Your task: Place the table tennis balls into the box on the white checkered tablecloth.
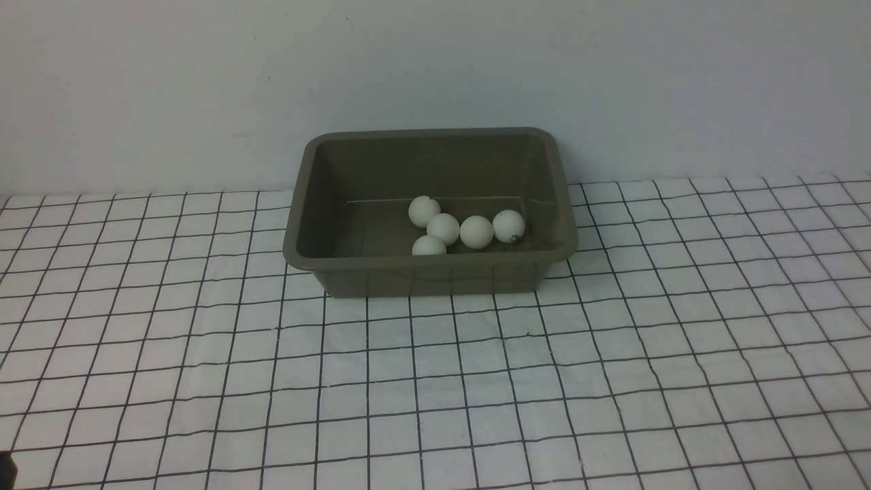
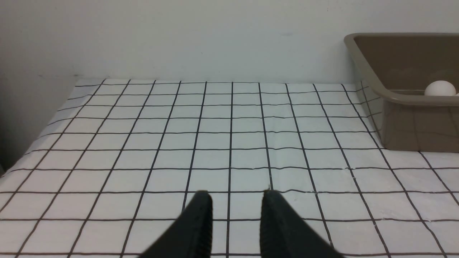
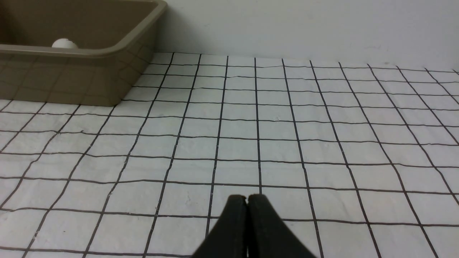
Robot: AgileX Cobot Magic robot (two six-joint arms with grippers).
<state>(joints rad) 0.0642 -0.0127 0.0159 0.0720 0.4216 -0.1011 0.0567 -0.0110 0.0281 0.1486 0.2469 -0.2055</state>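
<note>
The olive-brown box (image 1: 558, 197) stands at the back middle of the white checkered tablecloth (image 1: 435, 381). Several white table tennis balls (image 1: 444, 228) lie clustered on its floor, toward the right half. One ball (image 2: 439, 88) peeks over the box rim (image 2: 394, 95) in the left wrist view, and another ball (image 3: 64, 43) shows over the rim (image 3: 107, 52) in the right wrist view. My left gripper (image 2: 235, 195) hovers low over bare cloth, fingers apart, nothing between them. My right gripper (image 3: 246, 198) is shut with fingertips touching, also over bare cloth. Neither arm shows in the front view.
A plain white wall (image 1: 435, 68) rises right behind the box. The cloth's far left edge (image 2: 39, 129) drops off in the left wrist view.
</note>
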